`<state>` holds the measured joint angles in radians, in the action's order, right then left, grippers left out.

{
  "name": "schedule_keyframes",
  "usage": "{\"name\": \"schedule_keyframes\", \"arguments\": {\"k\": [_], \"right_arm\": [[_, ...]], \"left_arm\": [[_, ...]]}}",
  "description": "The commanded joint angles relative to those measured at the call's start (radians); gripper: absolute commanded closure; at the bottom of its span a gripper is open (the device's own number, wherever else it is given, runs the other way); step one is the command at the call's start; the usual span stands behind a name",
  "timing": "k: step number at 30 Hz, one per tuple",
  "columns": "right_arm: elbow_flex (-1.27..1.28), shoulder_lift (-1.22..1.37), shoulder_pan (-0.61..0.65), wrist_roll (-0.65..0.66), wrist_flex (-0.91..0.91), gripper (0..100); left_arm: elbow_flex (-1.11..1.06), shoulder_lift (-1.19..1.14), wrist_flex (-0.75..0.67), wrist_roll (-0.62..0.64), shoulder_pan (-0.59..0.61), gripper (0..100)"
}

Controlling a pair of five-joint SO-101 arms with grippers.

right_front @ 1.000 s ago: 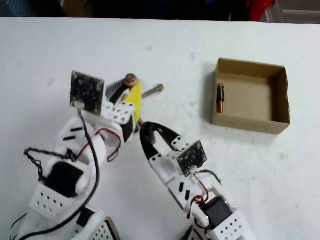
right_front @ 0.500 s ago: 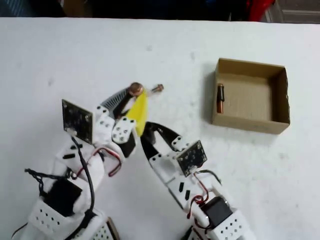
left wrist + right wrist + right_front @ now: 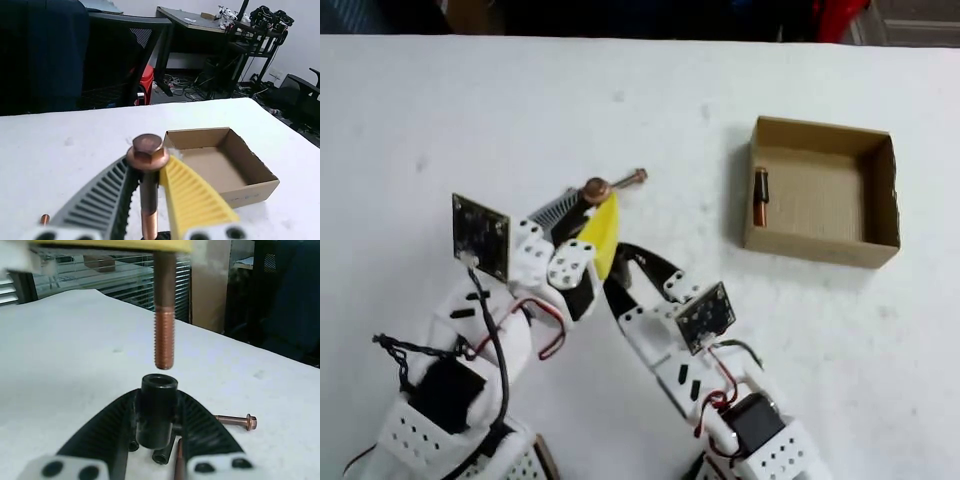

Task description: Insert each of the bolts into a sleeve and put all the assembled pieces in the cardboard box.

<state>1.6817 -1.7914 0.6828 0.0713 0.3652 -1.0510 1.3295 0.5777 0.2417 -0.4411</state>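
Bolt (image 3: 147,149) and sleeve (image 3: 156,415) are not yet joined. The left pincer (image 3: 146,165), with one grey and one yellow finger, is clamped on the copper bolt just under its hexagonal head and holds it upright with the thread pointing down. The right pincer (image 3: 157,400), with black fingers, is closed around the black sleeve, which stands upright with its hole facing up. In the right wrist view the threaded tip hangs just above the hole and a small gap shows between them. Both pincers are well apart from the cardboard box (image 3: 820,248), on the side of the wall where an assembled piece (image 3: 760,196) lies inside, close against that wall. A second bolt (image 3: 625,181) lies flat on the white desk (image 3: 720,80) between the left pincer and the box, nearer to the pincer. Two spare sleeves (image 3: 162,456) lie on the desk near the right pincer's fingers.
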Motion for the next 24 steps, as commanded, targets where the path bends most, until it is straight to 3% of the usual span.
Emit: {"name": "schedule_keyframes", "arguments": {"k": [1,24], "right_arm": [[0.009,-0.012,0.002,0.000,-0.030,98.2],[0.009,-0.012,0.002,0.000,-0.031,98.2]], "left_arm": [[0.017,0.019,0.014,0.052,-0.010,98],[-0.029,0.019,0.193,0.114,-0.016,98]]}}
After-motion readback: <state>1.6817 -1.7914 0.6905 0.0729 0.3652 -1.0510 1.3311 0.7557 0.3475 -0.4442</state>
